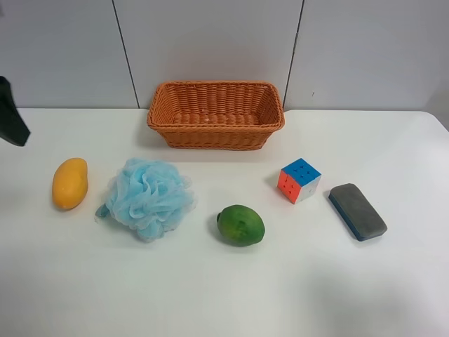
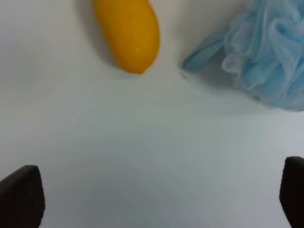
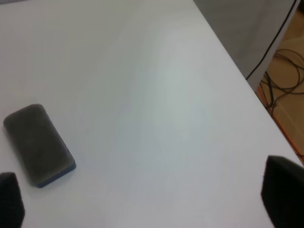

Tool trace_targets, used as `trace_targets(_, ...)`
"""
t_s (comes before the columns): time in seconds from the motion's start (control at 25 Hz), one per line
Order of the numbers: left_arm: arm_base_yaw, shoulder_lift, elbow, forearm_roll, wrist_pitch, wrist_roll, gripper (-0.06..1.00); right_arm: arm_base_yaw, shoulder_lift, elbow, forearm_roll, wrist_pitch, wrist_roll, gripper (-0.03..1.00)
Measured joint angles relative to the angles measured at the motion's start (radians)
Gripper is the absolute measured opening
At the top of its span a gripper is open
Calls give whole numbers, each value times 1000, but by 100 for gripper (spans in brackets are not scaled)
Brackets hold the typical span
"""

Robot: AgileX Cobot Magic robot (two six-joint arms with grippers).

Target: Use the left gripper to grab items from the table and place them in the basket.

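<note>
Currently the left gripper stands spread wide, its two black fingertips far apart with only bare white table between them. It hovers above the surface and touches none of the items. Ahead of it lies the yellow-orange mango, nearer the side of one finger. The light-blue mesh bath pouf sits ahead toward the other finger, just beside the mango but apart from it.

From the high camera only a black piece of the left arm shows at the frame's edge. The mango is the item closest to it. Beyond the pouf, farther from this gripper, come the green round fruit, then the puzzle cube. The woven wicker basket stands upright at the wall side of the table, well apart from the gripper.

The right gripper is likewise spread over bare table. The grey-and-blue board eraser lies flat just ahead of one of its fingers, near but not touching.
</note>
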Motion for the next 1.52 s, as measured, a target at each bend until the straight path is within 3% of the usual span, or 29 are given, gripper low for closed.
trace_targets(0.28,-170,206,-16,2,-128,-163,99,0,0,0,0,0,0,99)
trace_targets(0.52,-251,362,-17,-14,-251,-239,99,0,0,0,0,0,0,99)
trace_targets(0.88,-260,526,-17,-115,-367,-247,99,0,0,0,0,0,0,99)
trace_targets(1.4,-260,684,-18,-256,-467,-179,99,0,0,0,0,0,0,99)
trace_targets(1.52,-260,703,-18,-287,-475,-150,91,0,0,0,0,0,0,99)
